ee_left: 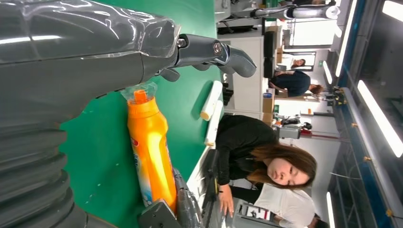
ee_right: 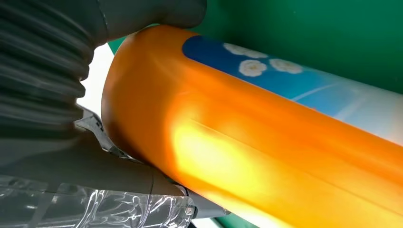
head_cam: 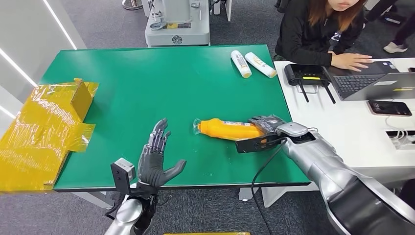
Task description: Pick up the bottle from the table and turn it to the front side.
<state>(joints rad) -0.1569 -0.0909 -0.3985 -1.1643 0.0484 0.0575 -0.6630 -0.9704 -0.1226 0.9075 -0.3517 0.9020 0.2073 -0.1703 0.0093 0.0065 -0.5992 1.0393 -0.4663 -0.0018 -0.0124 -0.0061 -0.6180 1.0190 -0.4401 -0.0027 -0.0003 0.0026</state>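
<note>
— Head view?
— Orange bottle (head_cam: 227,129) lies on its side on the green table (head_cam: 147,78); right hand (head_cam: 266,125) grips its base end. Left hand (head_cam: 155,159) hovers nearby, fingers spread, holding nothing.
— Left wrist view?
— Bottle's cap end sits just beyond the open fingers (ee_left: 228,54), apart.
— Right wrist view?
— Bottle's base held just off the palm, thumb over it.

One orange bottle (head_cam: 229,129), two white bottles (head_cam: 241,63).

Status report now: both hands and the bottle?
Right hand grips orange plastic bottle at its base. Left hand open, apart. Bottle lying sideways; nothing blocking.
</note>
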